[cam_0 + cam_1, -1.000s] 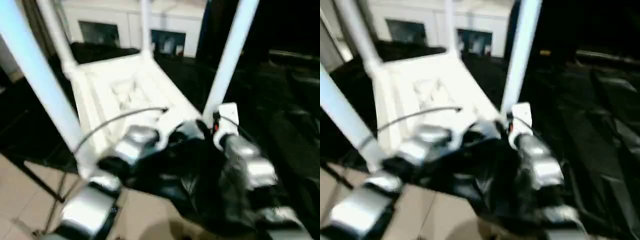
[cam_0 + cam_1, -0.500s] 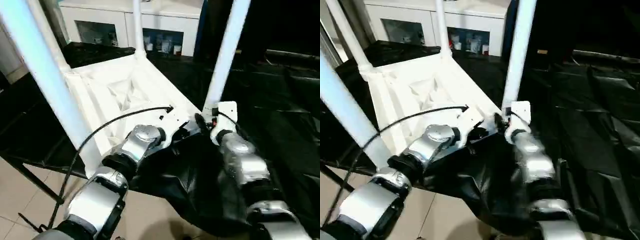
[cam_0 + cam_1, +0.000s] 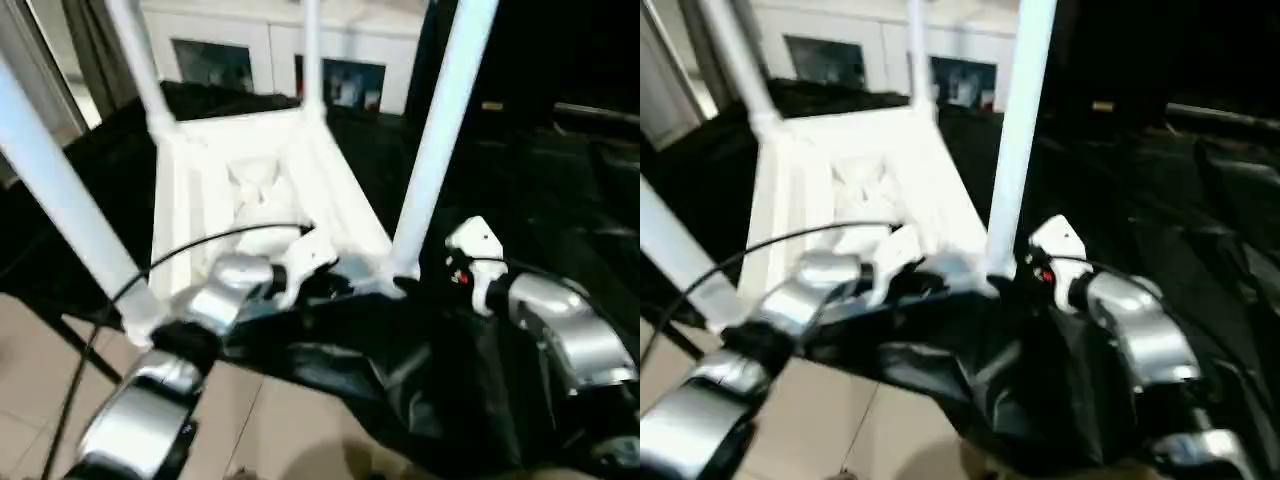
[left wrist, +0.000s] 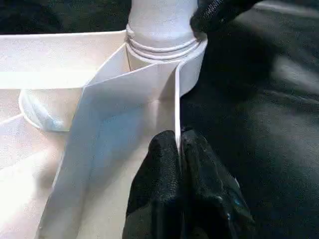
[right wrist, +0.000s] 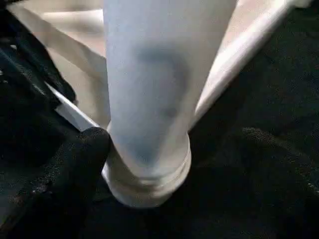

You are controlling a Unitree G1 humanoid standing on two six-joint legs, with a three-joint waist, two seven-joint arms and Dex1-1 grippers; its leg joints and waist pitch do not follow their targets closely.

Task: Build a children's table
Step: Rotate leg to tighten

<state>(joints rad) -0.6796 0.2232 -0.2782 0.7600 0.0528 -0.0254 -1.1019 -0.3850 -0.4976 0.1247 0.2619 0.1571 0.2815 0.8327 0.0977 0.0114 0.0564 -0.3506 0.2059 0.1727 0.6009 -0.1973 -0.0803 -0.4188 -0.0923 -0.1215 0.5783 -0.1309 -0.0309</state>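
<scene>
Children's table (image 3: 262, 190) lies upside down on the black-sheeted work surface (image 3: 560, 190), its ribbed underside facing up and four white tube legs standing out of the corner sockets, so the legs' long axes run up and away from the tabletop while the tabletop's long side runs away from the robot toward the white cabinet (image 3: 290, 60) behind. By the look of it, all four legs are in and the step in hand is seating or checking the near right leg (image 3: 440, 130), close to the end of the build. The left gripper (image 4: 179, 149) is pinched tight on the thin raised rim (image 4: 175, 99) of the tabletop just beside that leg's socket (image 4: 164, 50), steadying the piece. The right gripper (image 5: 87, 149) sits at the base of the same leg; one black finger touches the socket collar, but its jaws stand wide open and it does not grip the leg. Next, I judge, the leg wants a firm hold and a push down into the socket, then the whole table must be turned onto its feet.
</scene>
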